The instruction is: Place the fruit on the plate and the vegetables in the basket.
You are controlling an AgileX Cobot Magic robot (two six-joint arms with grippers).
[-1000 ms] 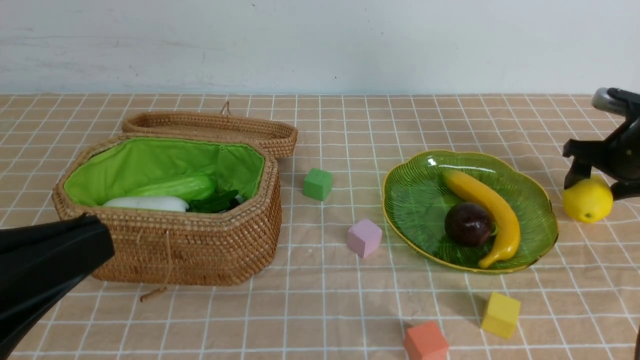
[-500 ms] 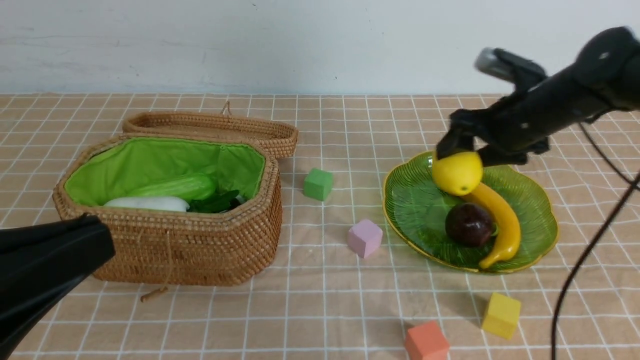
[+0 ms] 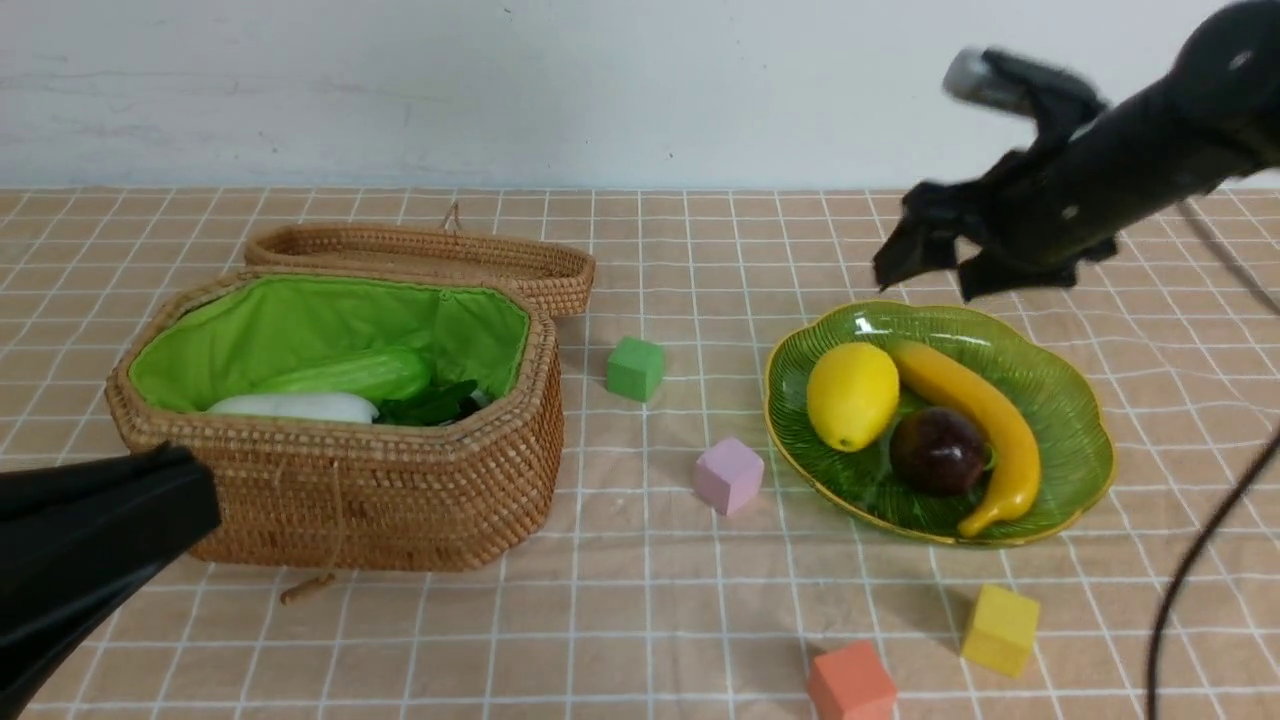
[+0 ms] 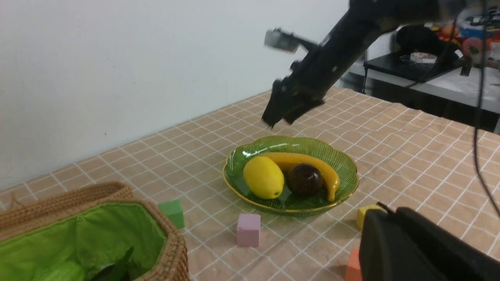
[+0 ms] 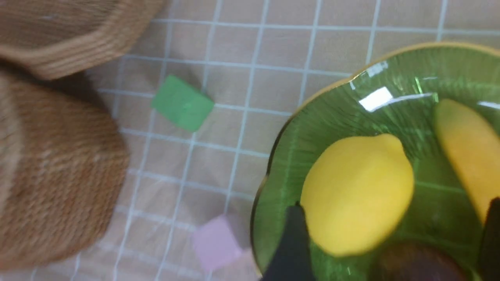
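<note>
Three fruits now lie on the plate (image 3: 1085, 455): banana (image 3: 975, 410), mangosteen (image 3: 937, 449) and lemon (image 3: 852, 396). Beyond, above the far rim, the right gripper (image 3: 935, 268) hangs empty, jaws apart; best lifted straight clear. Vegetables lie in the basket (image 3: 400, 490); the left gripper is shut and empty.

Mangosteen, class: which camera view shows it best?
The front view: the mangosteen sits whole and sharp on the plate, between lemon and banana. The left wrist view shows it whole but blurrier; the right wrist view shows only a blurred edge.
</note>
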